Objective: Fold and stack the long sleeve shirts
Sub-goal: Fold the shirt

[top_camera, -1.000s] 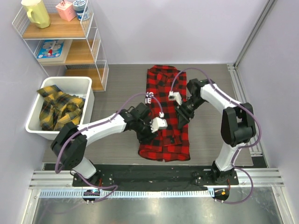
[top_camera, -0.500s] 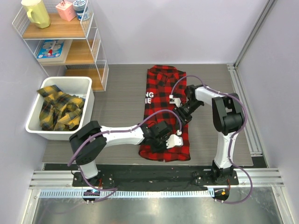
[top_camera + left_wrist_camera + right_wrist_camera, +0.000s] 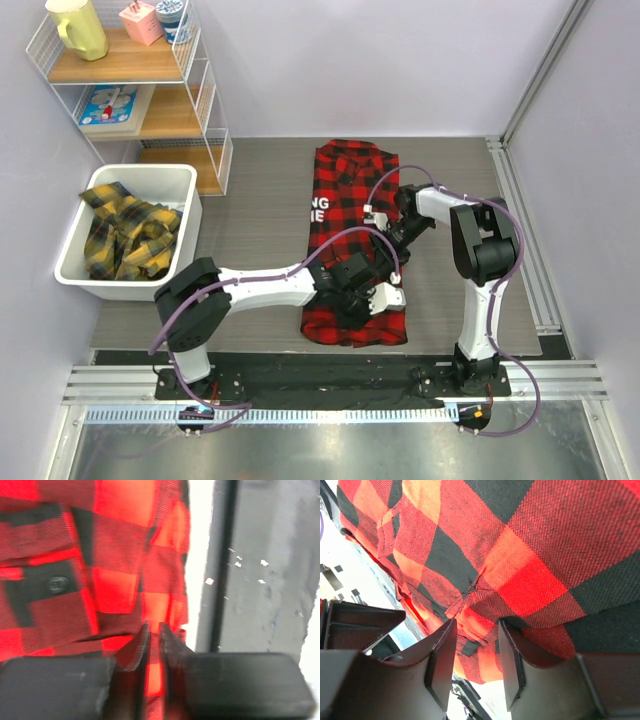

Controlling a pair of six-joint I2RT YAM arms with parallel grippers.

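Overhead view, wrist views close on shirt [image 3: 115, 580]

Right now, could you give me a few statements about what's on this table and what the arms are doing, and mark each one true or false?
1. A red-and-black shirt lies on the table. True.
2. The white bin is empty. False: yellow-and-black shirts lie in it.
3. The left arm's jaws pinch the red-and-black shirt near its edge. True.
4. The yellow jug stands on the table. False: it stands on the top level of the shelf.
5. The right arm's jaws hang far from the shirt. False: red cloth sits between them.
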